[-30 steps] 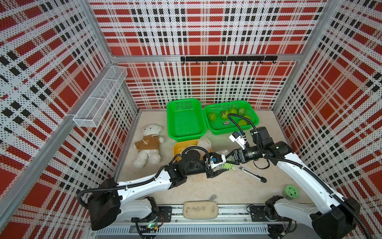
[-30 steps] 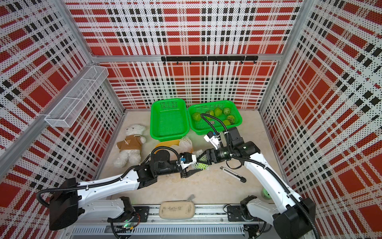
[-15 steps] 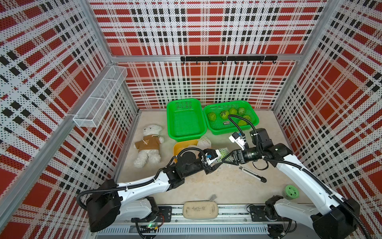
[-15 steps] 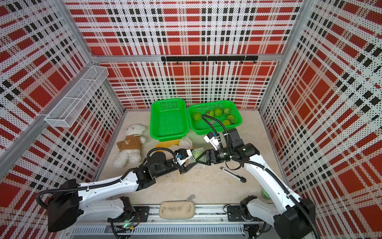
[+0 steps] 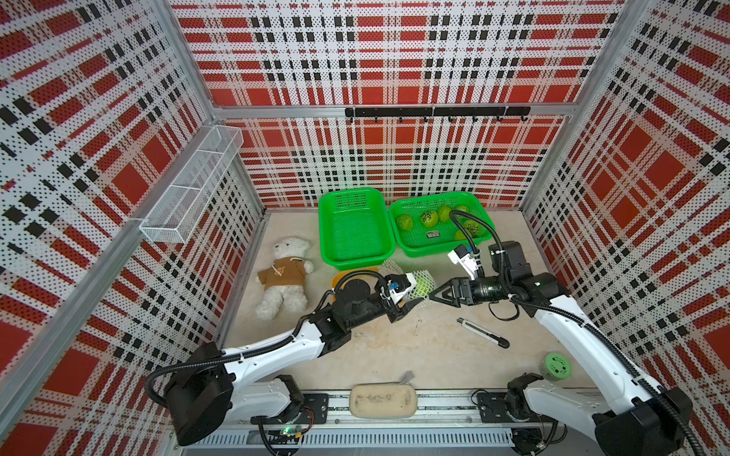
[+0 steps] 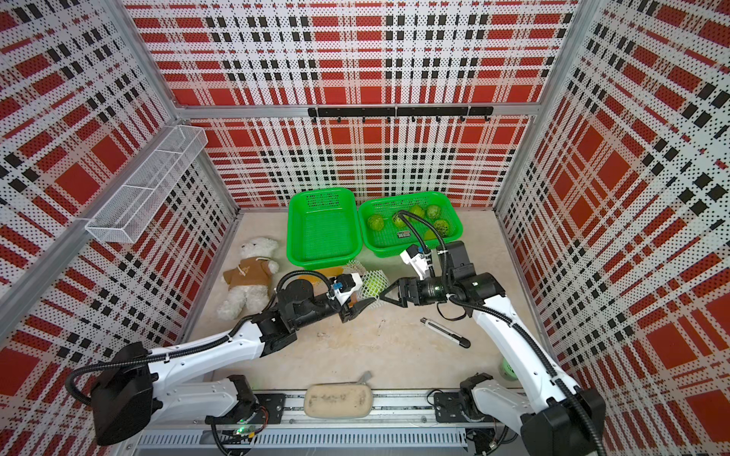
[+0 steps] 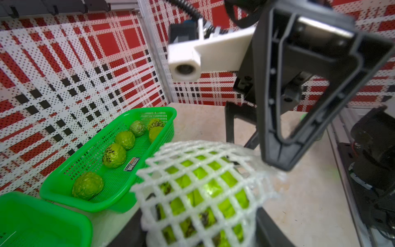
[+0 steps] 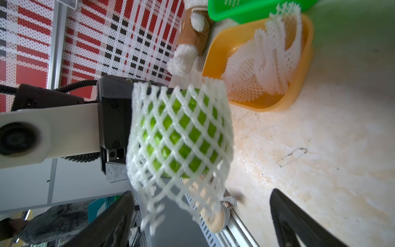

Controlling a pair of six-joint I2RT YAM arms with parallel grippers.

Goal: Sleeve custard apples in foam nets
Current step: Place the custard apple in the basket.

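Your right gripper (image 5: 432,294) has just let go. A moment ago its jaws were closed in on the mesh; now they stand spread wide, gripping nothing, with their tips just beside the net's loose end. Your left gripper (image 5: 416,292) is clamped on the custard apple (image 8: 181,132), which wears its foam net (image 7: 203,177). In both wrist views the mesh wraps the fruit all round, and a frayed end trails off toward the right arm. The fruit appears to be held off the table just beside the yellow tray (image 8: 215,53), on the tray's right-arm side, and the spare foam nets (image 8: 263,64) lie in that tray. Beyond the tray, toward the back wall, stands the empty green basket (image 5: 323,233). Next to it is the fruit basket (image 7: 102,203), with several loose custard apples (image 7: 114,155) not yet sleeved. I judge this fruit finished. What remains is for your left arm to set it down, likely in the empty basket, before you fetch another.
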